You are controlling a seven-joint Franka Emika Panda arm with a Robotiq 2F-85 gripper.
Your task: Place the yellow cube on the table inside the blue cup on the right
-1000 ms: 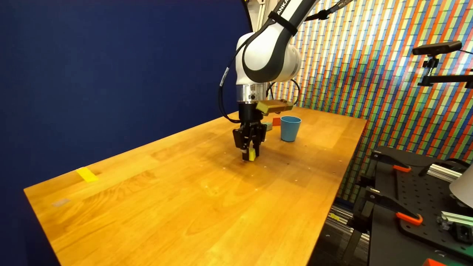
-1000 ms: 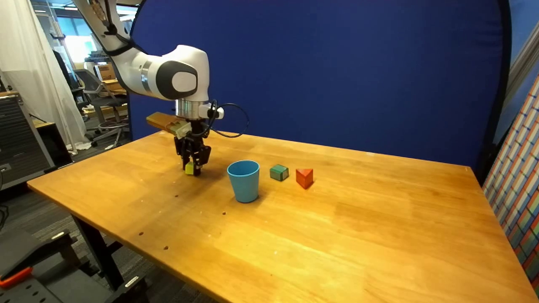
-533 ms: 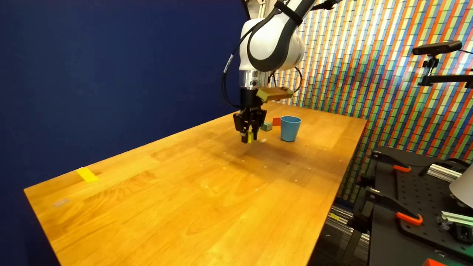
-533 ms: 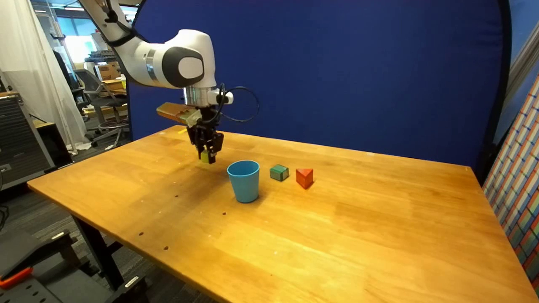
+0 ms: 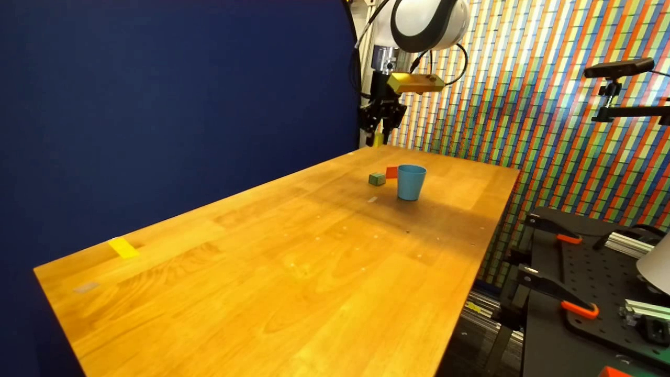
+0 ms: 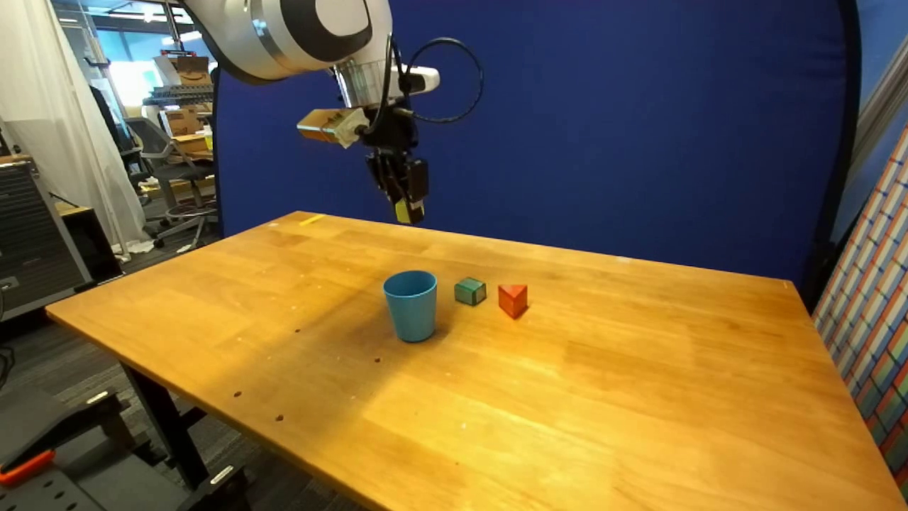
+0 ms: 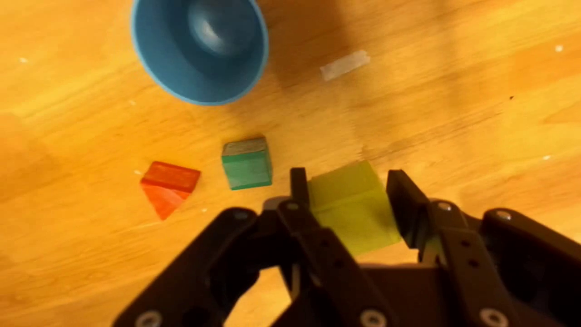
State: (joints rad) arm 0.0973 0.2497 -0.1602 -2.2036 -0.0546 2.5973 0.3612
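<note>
Hovering above the table (image 6: 624,397) with gripper (image 7: 347,195) partly closed, well apart from the blue cup (image 6: 411,312), pinching the yellow cube (image 7: 356,213) aloft. Likely at the transfer step; next, centre above the cup's mouth, lower and release.

A robotics lab, judging by its fittings: a jointed robot arm (image 6: 308,28) over a wood-topped surface (image 6: 603,397), a dark-blue backdrop (image 6: 603,128) and a panel (image 5: 523,94) patterned in brightly coloured blocks. In an exterior view, a mounted, camera-like bar (image 5: 619,68), a perforated black plate (image 5: 602,277) and orange-tipped clamps (image 5: 555,289) are seen; in an exterior view, a drawer cabinet (image 6: 35,248), white curtain (image 6: 57,142), desk chair (image 6: 149,135) and cardboard boxes (image 6: 183,121).
</note>
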